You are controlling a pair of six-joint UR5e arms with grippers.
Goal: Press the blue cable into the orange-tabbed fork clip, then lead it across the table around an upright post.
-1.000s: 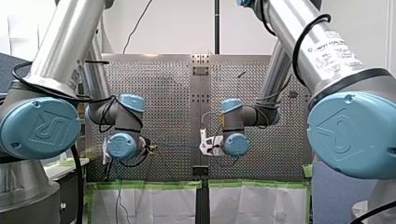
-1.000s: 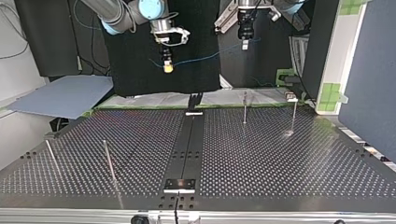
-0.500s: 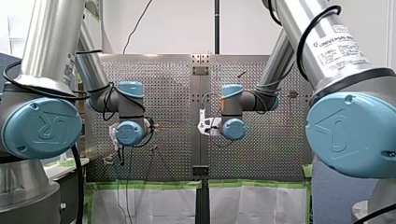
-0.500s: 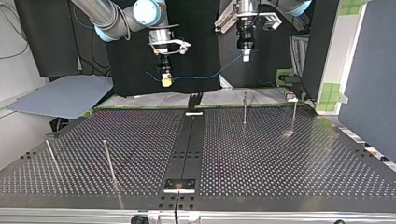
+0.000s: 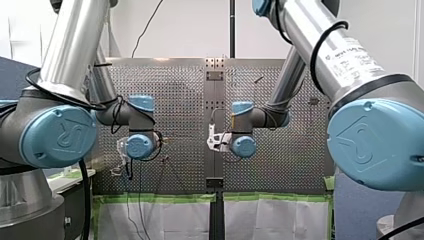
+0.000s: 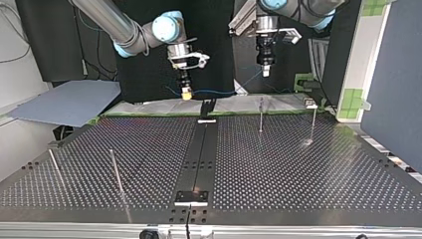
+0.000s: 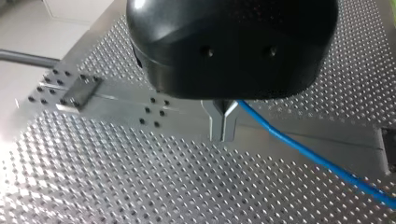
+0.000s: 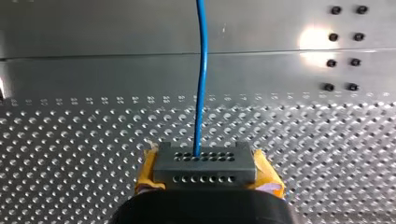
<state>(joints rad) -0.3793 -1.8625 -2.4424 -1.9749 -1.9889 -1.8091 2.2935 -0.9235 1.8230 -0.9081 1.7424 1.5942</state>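
Nothing on the task is actually done yet, far as I can tell. The blue cable (image 6: 224,91) is up in the air, strung between the two hands over the far edge of the perforated surface (image 6: 308,174), sagging a bit in the middle.

My right hand (image 8: 204,161) has its yellow pads (image 8: 148,173) clamped on the cable, which runs straight out ahead from between them. My left hand (image 7: 223,125) has its metal fingers (image 7: 217,122) pinched together, with the cable coming out right at them and trailing off to the side. I'd call that clamped on the cable too.

In the top view there's a small forked clip (image 6: 208,106) on top of a thin post to the right of the centre rail (image 6: 201,154), showing below my left hand. I can't make out any orange tab from here, but my guess is that's the target. The cable isn't in it.

So what's left is to lower the cable, press it into the fork, then run it across and around one of the upright posts (image 6: 261,114).

No containers in this one, as far as I can see.
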